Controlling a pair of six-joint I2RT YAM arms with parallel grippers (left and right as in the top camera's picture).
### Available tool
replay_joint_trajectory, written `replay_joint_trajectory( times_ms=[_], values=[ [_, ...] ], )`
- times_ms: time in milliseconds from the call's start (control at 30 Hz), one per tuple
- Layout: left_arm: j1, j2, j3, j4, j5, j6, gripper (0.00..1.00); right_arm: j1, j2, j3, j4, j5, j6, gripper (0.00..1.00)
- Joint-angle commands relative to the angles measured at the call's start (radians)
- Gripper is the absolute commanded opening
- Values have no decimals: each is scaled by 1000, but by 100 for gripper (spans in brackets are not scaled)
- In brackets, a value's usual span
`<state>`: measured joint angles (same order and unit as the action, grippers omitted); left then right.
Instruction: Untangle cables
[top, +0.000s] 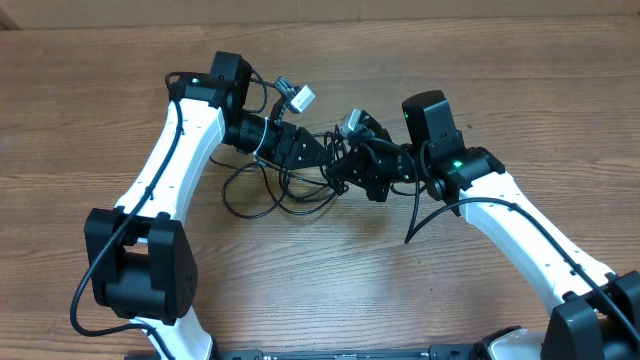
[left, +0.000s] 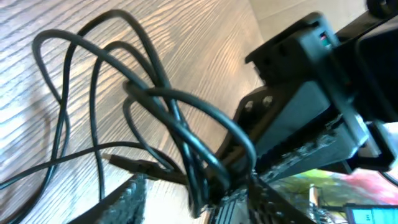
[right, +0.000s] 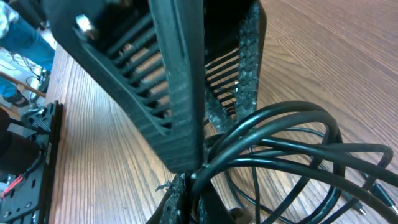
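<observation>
The cables (top: 262, 196) are thin black cords lying in a tangle of loops on the wooden table, between the two arms. My right gripper (top: 342, 172) reaches in from the right and is shut on a bunch of strands (right: 298, 149), pinched at its tips (right: 191, 196). My left gripper (top: 318, 157) meets it nose to nose from the left. Its fingers (left: 124, 199) stand apart, and the bunched cables (left: 155, 93) pass between them (left: 199, 205) close to the right-hand finger. One small plug end (left: 127, 163) rests on the table. The left gripper's ribbed fingers (right: 177, 93) fill the right wrist view.
Pale wrist cameras sit above the grippers. A thicker black arm wire (top: 420, 215) hangs down from the right arm. A black frame (top: 350, 353) runs along the table's front edge. Bare wood (top: 330, 280) lies in front of the tangle.
</observation>
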<state>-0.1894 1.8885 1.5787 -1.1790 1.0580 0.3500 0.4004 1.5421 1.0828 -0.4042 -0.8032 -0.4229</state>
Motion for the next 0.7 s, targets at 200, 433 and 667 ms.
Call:
replay_joint_trajectory(
  times_ms=[200,433,667],
  values=[
    [-1,8,6,2,-45,8,63,4,-21,10,31,-6,61,4],
    [-1,8,6,-6,-45,10,51,2,-20,10,52,-5,61,4],
    [-1,8,6,-60,-45,92,40,-16,-21,10,136,-5,164,4]
  ],
)
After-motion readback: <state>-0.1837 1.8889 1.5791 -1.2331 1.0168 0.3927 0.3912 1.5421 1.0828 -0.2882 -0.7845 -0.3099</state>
